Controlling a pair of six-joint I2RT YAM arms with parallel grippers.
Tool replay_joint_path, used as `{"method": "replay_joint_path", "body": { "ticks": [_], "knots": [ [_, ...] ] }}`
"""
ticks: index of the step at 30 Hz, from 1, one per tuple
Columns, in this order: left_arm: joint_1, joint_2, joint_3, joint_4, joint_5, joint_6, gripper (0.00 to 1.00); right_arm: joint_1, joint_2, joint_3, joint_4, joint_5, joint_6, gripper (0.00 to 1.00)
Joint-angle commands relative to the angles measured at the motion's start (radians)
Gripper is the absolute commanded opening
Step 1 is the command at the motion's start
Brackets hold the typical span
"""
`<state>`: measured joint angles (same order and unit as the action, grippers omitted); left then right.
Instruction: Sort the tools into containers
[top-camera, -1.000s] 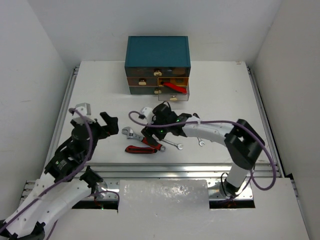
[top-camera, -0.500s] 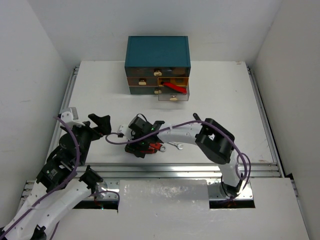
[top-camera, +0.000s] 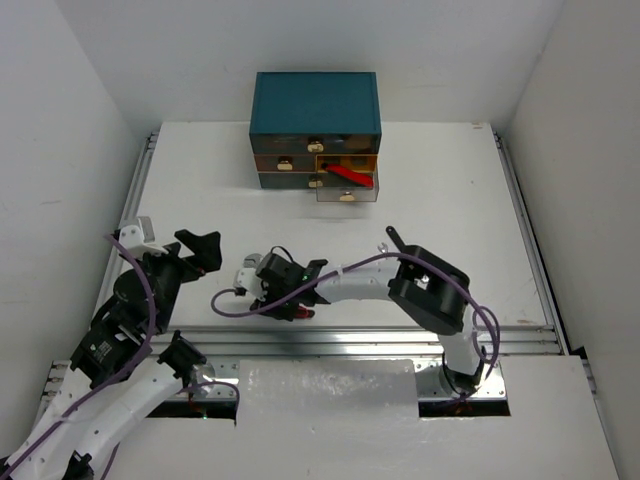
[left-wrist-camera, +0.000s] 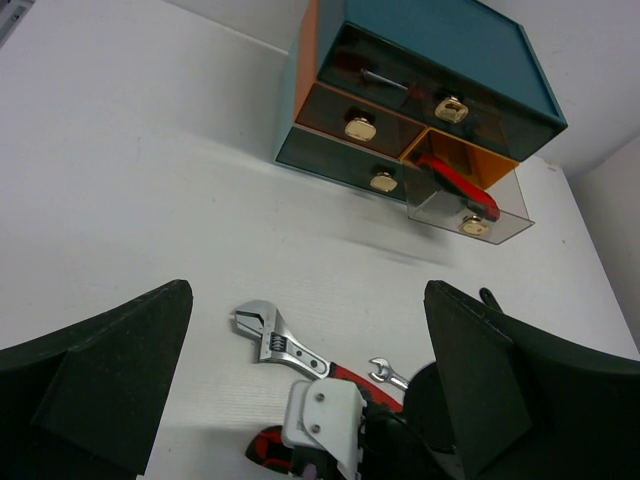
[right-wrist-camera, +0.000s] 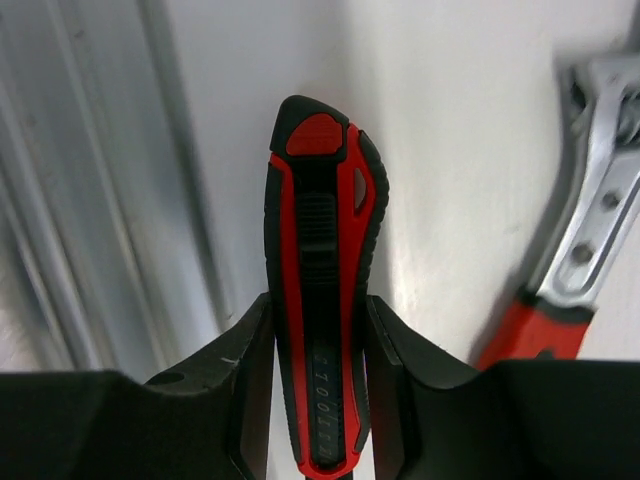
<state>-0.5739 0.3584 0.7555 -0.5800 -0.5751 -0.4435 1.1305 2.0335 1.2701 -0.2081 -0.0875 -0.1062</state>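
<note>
A red-and-black utility knife (right-wrist-camera: 320, 250) lies on the white table near its front rail, and my right gripper (right-wrist-camera: 318, 305) is shut on it, one finger pressed to each side. From above, that gripper (top-camera: 285, 298) sits low over the knife's red end (top-camera: 301, 314). A red-handled adjustable wrench (left-wrist-camera: 285, 345) lies just beside it, also seen in the right wrist view (right-wrist-camera: 590, 240). A small silver spanner (left-wrist-camera: 385, 373) lies close by. My left gripper (left-wrist-camera: 308, 300) hangs open and holds nothing, to the left (top-camera: 192, 254). The teal chest (top-camera: 315, 105) stands at the back.
One drawer (top-camera: 347, 180) on the chest's right side is pulled out and holds a red-handled tool (left-wrist-camera: 455, 185). The other drawers (left-wrist-camera: 355, 125) are pushed in. A metal rail (top-camera: 380, 340) runs along the table's front edge, right by the knife.
My right arm swung left and toward the front edge, then its jaws narrowed onto the utility knife. My left arm drew back to the left and stayed open.
</note>
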Motion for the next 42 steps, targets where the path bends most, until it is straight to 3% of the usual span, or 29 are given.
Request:
{"method": "replay_joint_path", "body": {
  "ticks": [1,8,12,17,21,27,33,36,37,40,42],
  "knots": [
    [0.014,-0.013,0.008,0.042,0.009,0.012,1.00,0.009,-0.134,-0.089,0.106,-0.037,0.034,0.20],
    [0.014,-0.009,0.005,0.042,0.015,0.014,1.00,-0.073,-0.426,-0.153,0.176,0.064,0.085,0.13],
    [0.014,0.008,0.004,0.046,0.030,0.019,1.00,-0.260,-0.536,-0.196,0.339,0.084,0.060,0.09],
    [0.014,0.031,-0.001,0.057,0.056,0.029,1.00,-0.478,-0.503,-0.132,0.450,0.004,-0.009,0.08],
    [0.014,0.062,0.001,0.055,0.066,0.034,1.00,-0.584,-0.412,0.006,0.472,-0.096,-0.015,0.08],
    [0.014,0.085,0.002,0.060,0.078,0.042,1.00,-0.681,-0.280,0.118,0.464,-0.176,-0.053,0.08],
    [0.014,0.099,0.001,0.068,0.098,0.051,1.00,-0.729,-0.222,0.081,0.535,-0.198,-0.099,0.13],
    [0.014,0.100,-0.001,0.071,0.103,0.054,1.00,-0.739,-0.216,0.069,0.539,-0.199,-0.115,0.25],
    [0.014,0.102,-0.001,0.072,0.104,0.055,1.00,-0.739,-0.219,0.063,0.544,-0.186,-0.115,0.42],
    [0.016,0.103,-0.001,0.075,0.109,0.058,1.00,-0.739,-0.246,0.034,0.564,-0.169,-0.099,0.68],
    [0.016,0.103,-0.001,0.078,0.116,0.060,1.00,-0.739,-0.274,0.029,0.547,-0.175,-0.081,0.70]
  ]
}}
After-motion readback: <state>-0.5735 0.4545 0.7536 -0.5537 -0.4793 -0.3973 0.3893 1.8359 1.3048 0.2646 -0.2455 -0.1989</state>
